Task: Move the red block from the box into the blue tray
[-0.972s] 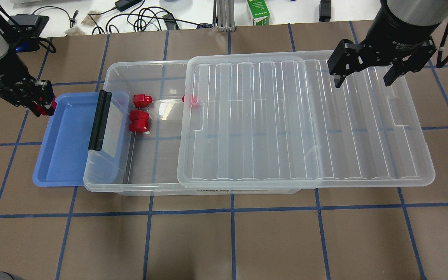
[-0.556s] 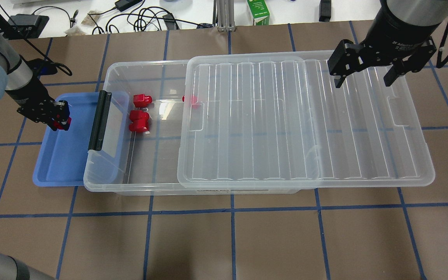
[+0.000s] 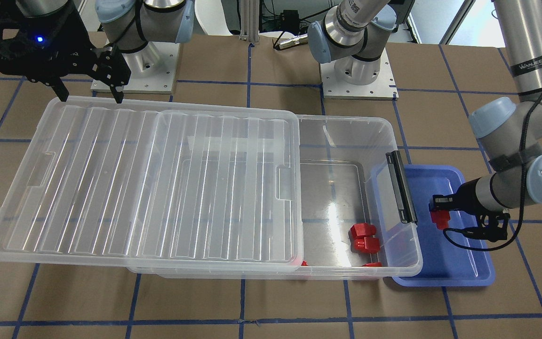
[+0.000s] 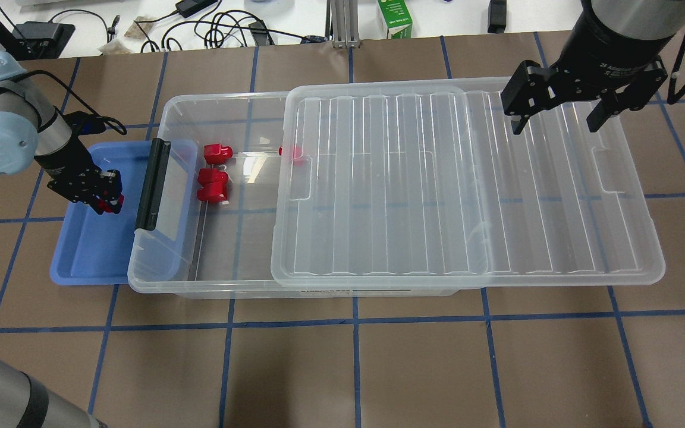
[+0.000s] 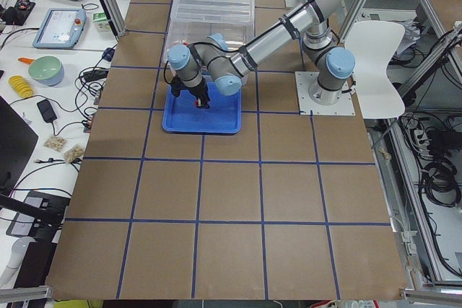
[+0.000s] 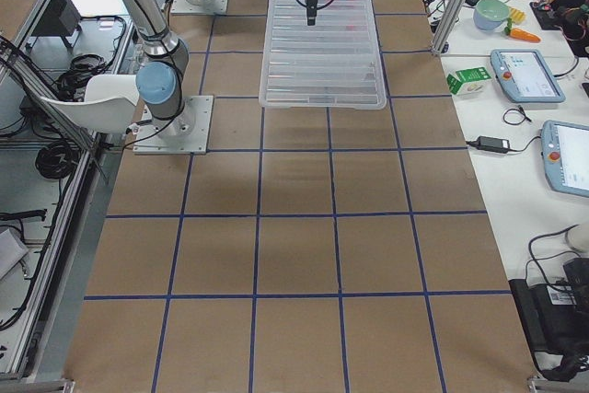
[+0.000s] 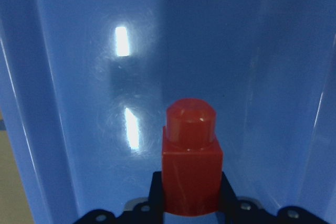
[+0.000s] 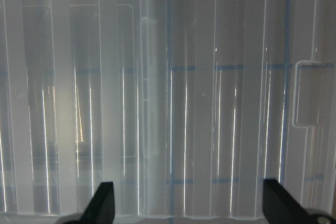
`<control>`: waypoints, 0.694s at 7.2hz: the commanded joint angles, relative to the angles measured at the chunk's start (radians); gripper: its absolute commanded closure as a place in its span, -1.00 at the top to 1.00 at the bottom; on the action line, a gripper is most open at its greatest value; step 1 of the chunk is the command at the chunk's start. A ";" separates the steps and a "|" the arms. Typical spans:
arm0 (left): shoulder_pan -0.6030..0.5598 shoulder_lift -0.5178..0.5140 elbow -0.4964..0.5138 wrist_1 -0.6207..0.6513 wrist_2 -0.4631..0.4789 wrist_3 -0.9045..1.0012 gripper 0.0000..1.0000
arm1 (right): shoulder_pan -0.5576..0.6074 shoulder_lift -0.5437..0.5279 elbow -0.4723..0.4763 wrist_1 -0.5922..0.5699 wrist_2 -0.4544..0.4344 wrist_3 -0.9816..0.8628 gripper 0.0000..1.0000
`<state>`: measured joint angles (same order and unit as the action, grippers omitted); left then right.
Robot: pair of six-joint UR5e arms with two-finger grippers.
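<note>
My left gripper is shut on a red block and holds it low over the blue tray, near the middle of the tray. The block's stub points at the tray floor. Whether it touches the floor I cannot tell. The same shows in the front view, with the gripper over the tray. The clear box overlaps the tray's right end and holds several more red blocks. My right gripper is open and empty above the box's lid.
The ribbed lid is slid off to the robot's right and covers about half the box. The black latch bar stands between the tray and the box's open part. Cables and a green carton lie past the table's far edge.
My left gripper has carried the red block from the tray's far left rim to over the tray's middle, closer to the latch bar. The right arm has not moved.
</note>
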<state>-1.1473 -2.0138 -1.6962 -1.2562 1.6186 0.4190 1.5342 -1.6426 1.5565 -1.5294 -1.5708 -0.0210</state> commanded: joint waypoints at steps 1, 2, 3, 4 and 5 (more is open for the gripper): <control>-0.003 -0.025 0.001 0.014 -0.002 -0.029 -1.00 | -0.009 0.001 0.000 0.002 -0.006 -0.031 1.00; -0.003 -0.029 0.001 0.017 -0.002 -0.028 -1.00 | -0.026 0.003 -0.012 0.011 -0.074 -0.083 1.00; -0.003 -0.040 0.000 0.020 0.000 -0.016 -1.00 | -0.067 0.000 -0.013 0.017 -0.081 -0.124 1.00; -0.003 -0.052 0.001 0.020 0.000 -0.022 -0.90 | -0.133 -0.005 -0.013 0.021 -0.083 -0.217 1.00; -0.003 -0.054 0.001 0.018 0.000 -0.028 -0.10 | -0.210 -0.012 -0.013 0.021 -0.084 -0.378 1.00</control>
<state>-1.1505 -2.0611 -1.6955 -1.2374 1.6182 0.3966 1.4098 -1.6475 1.5440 -1.5106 -1.6498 -0.2393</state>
